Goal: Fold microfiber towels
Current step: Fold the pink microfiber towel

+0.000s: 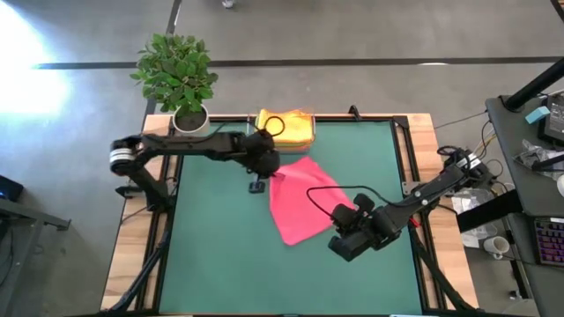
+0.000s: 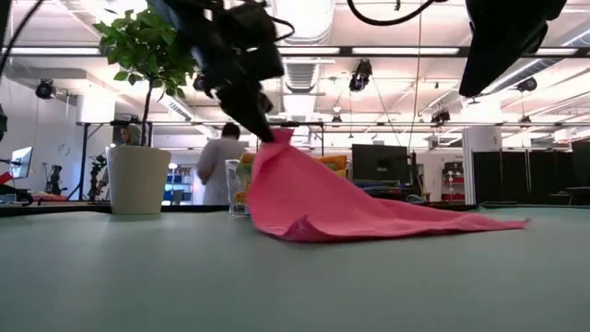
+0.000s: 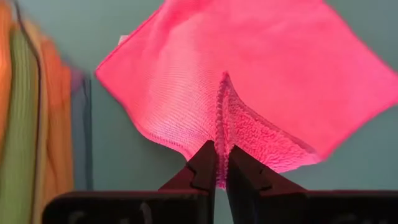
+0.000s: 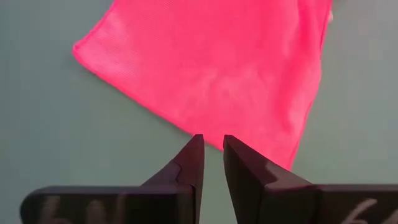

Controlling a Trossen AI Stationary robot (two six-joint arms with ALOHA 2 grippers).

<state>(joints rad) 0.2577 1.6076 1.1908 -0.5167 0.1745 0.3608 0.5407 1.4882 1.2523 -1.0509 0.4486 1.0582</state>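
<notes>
The stacked towels (image 3: pixel 28 118) are blurred and cut off at the left wrist view's edge, their number unclear.

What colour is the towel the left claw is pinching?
Pink. The towel shows best in the left wrist view, its edge pinched by the left claw.

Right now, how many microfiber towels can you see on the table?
At least 3. The pink towel lies mid-table, one corner pinched in the left claw. A yellow towel tops the stack at the far edge, orange and green ones under it. More may be hidden there.
</notes>
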